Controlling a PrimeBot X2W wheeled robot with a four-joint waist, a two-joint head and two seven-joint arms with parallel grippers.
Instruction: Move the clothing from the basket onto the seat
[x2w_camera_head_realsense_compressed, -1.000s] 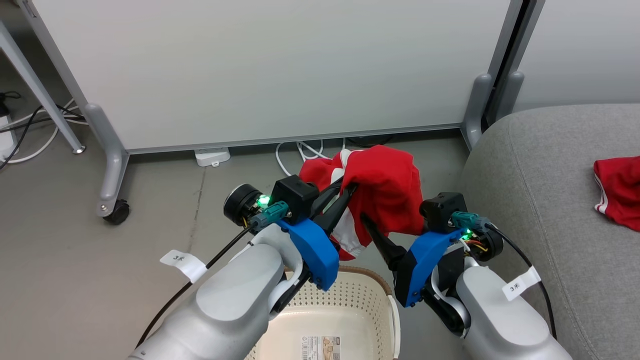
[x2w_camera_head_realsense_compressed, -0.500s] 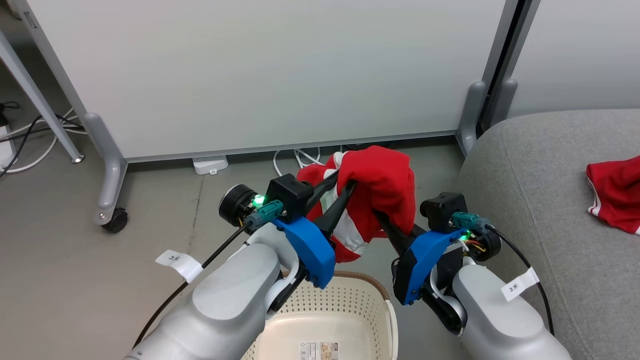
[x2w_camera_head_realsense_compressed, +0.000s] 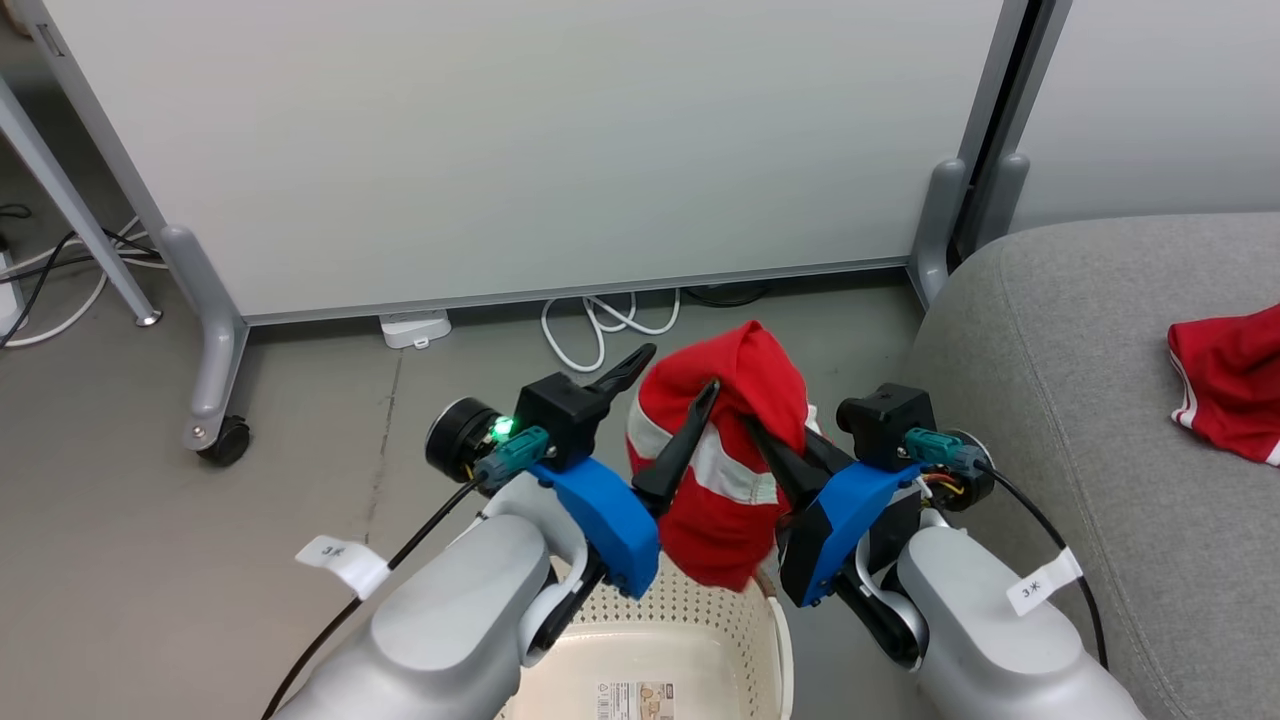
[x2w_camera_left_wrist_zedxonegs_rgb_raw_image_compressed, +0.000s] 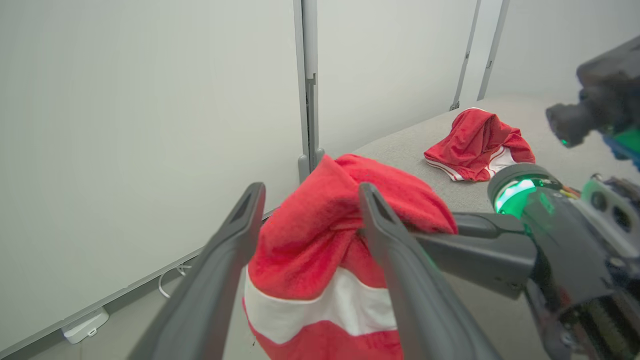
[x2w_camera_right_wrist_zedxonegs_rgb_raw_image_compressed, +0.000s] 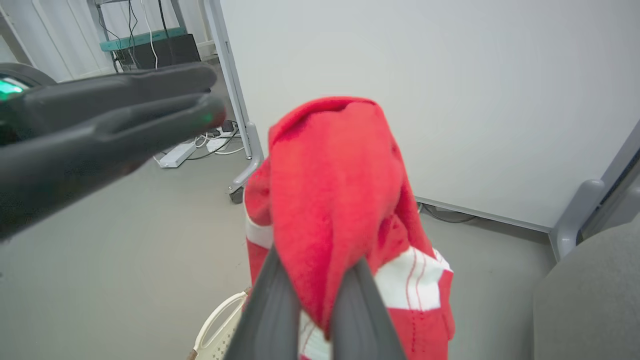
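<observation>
One red garment with white stripes (x2w_camera_head_realsense_compressed: 735, 470) hangs in the air above the cream basket (x2w_camera_head_realsense_compressed: 700, 610). My right gripper (x2w_camera_head_realsense_compressed: 752, 425) is shut on its upper fold, and the right wrist view shows the fabric (x2w_camera_right_wrist_zedxonegs_rgb_raw_image_compressed: 330, 175) pinched between the fingers (x2w_camera_right_wrist_zedxonegs_rgb_raw_image_compressed: 350, 300). My left gripper (x2w_camera_head_realsense_compressed: 678, 368) stands open beside the cloth, its fingers (x2w_camera_left_wrist_zedxonegs_rgb_raw_image_compressed: 225, 260) spread apart with the garment (x2w_camera_left_wrist_zedxonegs_rgb_raw_image_compressed: 320, 260) just beyond them. A second red garment (x2w_camera_head_realsense_compressed: 1225, 385) lies on the light-grey seat (x2w_camera_head_realsense_compressed: 1080, 350) at the right. The basket's inside shows a label and no cloth.
A white partition panel (x2w_camera_head_realsense_compressed: 520, 140) on grey castor feet (x2w_camera_head_realsense_compressed: 220, 435) stands close ahead. White cables (x2w_camera_head_realsense_compressed: 600, 325) and a power strip (x2w_camera_head_realsense_compressed: 412, 327) lie on the grey floor under it. A table leg (x2w_camera_head_realsense_compressed: 70, 190) slants at far left.
My left gripper has opened and let go of the garment. The cloth has swung down and now hangs bunched from the right gripper alone. The head camera has shifted slightly.
</observation>
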